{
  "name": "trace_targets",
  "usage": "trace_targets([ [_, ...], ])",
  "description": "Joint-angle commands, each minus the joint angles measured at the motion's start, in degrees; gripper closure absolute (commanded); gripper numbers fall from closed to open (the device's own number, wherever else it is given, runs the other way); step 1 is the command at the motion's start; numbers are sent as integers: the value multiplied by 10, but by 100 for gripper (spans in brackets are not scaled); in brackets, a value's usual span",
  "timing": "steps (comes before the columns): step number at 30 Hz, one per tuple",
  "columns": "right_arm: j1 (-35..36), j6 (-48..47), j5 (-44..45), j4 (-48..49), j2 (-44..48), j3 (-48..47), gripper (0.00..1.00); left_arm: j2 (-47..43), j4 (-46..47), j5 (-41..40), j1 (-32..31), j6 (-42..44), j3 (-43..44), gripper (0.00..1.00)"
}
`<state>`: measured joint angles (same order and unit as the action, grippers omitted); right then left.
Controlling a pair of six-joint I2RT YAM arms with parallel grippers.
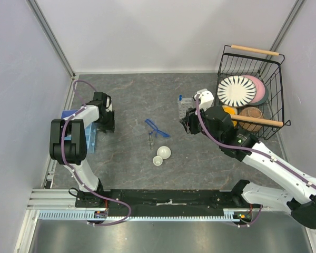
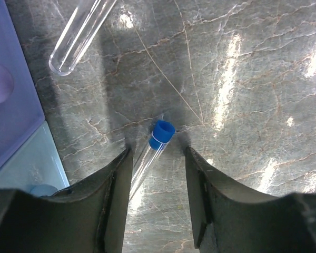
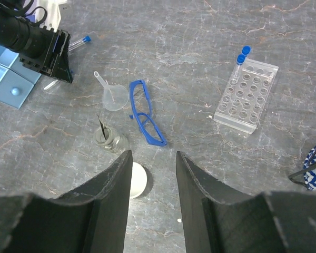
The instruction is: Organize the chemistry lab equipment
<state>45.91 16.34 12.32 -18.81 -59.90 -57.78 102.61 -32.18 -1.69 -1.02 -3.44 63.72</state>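
I am looking at the grey table point(image 1: 131, 100). The black wire basket point(image 1: 254, 50) is sitting at the far right, with plates and bowls in it. The blue tray point(image 3: 0, 79) is lying at the left edge.

My left pincer point(image 2: 158, 158) is hanging low over the table, just right of that tray. Its fingers point(image 2: 113, 195) are standing apart. One blue-capped tube point(image 2: 157, 139) is lying flat between them, and they are not squeezing it.

My right pincer point(image 3: 152, 163) is hovering above the table, right of the middle. Its fingers are standing apart too, and they are holding nothing.

The clear tube rack point(image 3: 246, 95) is standing near the basket. Two capped tubes point(image 3: 242, 55) are standing in holes at its far left corner. The blue safety glasses point(image 3: 145, 116) are lying in the middle of the table.

The two small white dishes point(image 1: 164, 152) are sitting just beside each other, nearer to me than the glasses. A clear funnel point(image 3: 111, 97) and a small glass jar point(image 3: 109, 141) are sitting just left of the glasses. Another blue-capped tube point(image 2: 81, 31) is lying by the tray, beyond the one between my left fingers.
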Motion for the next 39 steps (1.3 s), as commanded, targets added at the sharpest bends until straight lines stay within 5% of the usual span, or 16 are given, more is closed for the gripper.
trace_targets([
  [1,1,10,5,-3,28,0,55,8,-5,-44,-4,-6,-24,51],
  [15,4,26,4,-30,39,-4,58,-16,-38,-72,-90,-26,-2,73],
  [21,6,27,9,-38,39,-3,58,-70,-56,-55,-93,-33,-4,98],
  [25,8,29,7,-42,30,-7,58,-102,-74,-40,-96,-40,4,98],
  [33,13,1,-9,-83,29,-30,58,-239,-118,171,-122,-54,35,98],
  [39,12,-7,-137,-98,43,-36,51,-339,-125,329,-193,-48,24,98],
])
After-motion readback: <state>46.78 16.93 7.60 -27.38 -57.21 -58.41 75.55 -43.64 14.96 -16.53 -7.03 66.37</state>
